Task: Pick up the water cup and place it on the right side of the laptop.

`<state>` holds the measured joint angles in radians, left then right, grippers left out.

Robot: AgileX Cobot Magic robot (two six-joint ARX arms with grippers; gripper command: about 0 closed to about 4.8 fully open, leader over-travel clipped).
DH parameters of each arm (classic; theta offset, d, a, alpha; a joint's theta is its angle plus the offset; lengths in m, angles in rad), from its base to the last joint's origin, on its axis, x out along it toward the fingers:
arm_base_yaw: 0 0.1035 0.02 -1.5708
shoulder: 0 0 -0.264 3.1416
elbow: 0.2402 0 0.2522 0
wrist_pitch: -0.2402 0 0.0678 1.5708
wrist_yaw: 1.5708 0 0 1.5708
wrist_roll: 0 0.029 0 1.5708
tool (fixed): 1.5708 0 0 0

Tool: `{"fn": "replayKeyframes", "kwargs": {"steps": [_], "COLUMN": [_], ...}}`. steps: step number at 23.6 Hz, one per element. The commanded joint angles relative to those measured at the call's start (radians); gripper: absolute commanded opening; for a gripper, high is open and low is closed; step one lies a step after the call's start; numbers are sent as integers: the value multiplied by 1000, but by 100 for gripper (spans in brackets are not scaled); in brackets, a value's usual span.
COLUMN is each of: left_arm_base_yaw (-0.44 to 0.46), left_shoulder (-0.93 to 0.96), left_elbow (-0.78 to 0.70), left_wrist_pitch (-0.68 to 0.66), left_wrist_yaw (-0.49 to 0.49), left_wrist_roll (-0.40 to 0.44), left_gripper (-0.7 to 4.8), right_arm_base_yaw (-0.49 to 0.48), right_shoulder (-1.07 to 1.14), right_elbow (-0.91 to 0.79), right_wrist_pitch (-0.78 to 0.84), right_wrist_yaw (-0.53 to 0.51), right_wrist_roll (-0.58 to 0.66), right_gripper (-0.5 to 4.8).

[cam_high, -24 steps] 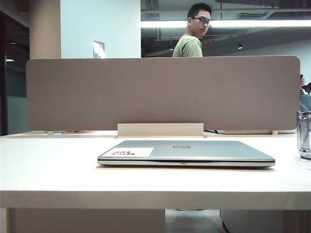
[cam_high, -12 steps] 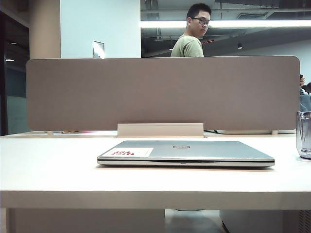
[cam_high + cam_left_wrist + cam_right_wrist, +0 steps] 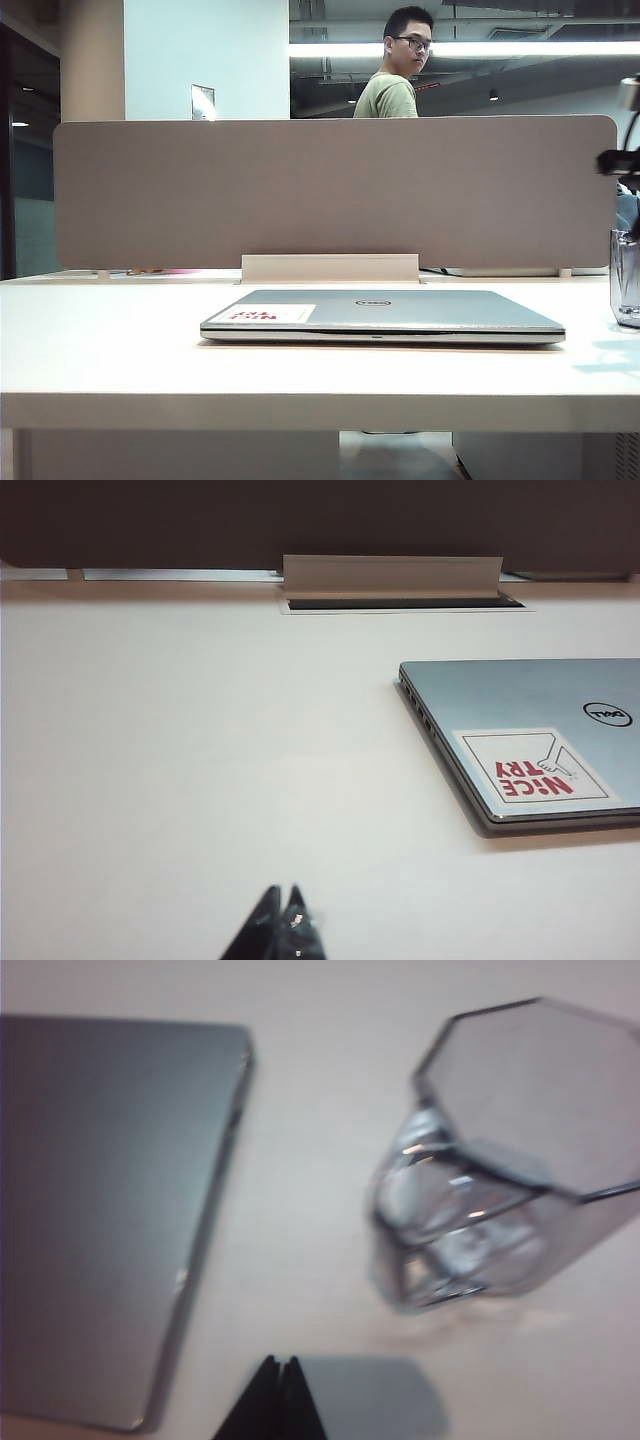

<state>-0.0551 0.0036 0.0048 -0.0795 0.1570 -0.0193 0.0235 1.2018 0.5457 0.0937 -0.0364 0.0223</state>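
From where I stand the job looks still to be done: the water cup (image 3: 500, 1175) stands upright on the tabletop (image 3: 120, 345), off the right edge of the closed laptop (image 3: 385, 312) with a strip of bare surface between the two, and nothing is gripping it. The right pincer (image 3: 281, 1392) hangs above the tabletop with its two fingers pressed together and empty; the cup sits just ahead of it and to one side, the laptop's edge ahead to the other side. What remains, I'd judge, is for that arm to open, reach the cup, grip it and place it on the right side of the laptop. The left pincer (image 3: 283, 920) is also closed on nothing, low over an open stretch of tabletop, the laptop's stickered corner ahead of it and off to the side, well apart. The cup is clear-walled and faceted, and I can make out nothing inside it; it appears empty, though the view is blurred.
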Motion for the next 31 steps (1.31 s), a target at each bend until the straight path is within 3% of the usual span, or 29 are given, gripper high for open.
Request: {"fn": "replayKeyframes", "kwargs": {"steps": [1,4,9,11,13,14,18,21,31], "left_arm_base_yaw": [-1,-1,0,-1,0,0,0,0,0], "left_shoulder": [0,0,0,0,0,0,0,0,0], "left_elbow": [3,3,3,3,3,3,3,3,3], "left_wrist_pitch": [6,6,6,6,6,6,5,6,6], "left_wrist_yaw": [18,23,23,23,23,23,23,21,22], "left_wrist_roll": [0,0,0,0,0,0,0,0,0], "left_gripper": [-4,-4,-4,-4,-4,-4,-4,-4,-4], "right_arm_base_yaw": [43,91,93,92,92,93,101,102,97], "right_shoulder": [-3,0,6,5,5,5,6,10,11], "right_elbow": [5,5,5,5,5,5,5,5,5], "right_wrist_pitch": [-7,15,43,27,-16,-16,15,74,75], "right_wrist_yaw": [-1,3,20,37,89,85,57,60,151], "right_wrist_roll": [38,38,33,3,-22,-8,55,58,57], "right_gripper": [-9,-9,-8,20,109,117,112,53,54]}}
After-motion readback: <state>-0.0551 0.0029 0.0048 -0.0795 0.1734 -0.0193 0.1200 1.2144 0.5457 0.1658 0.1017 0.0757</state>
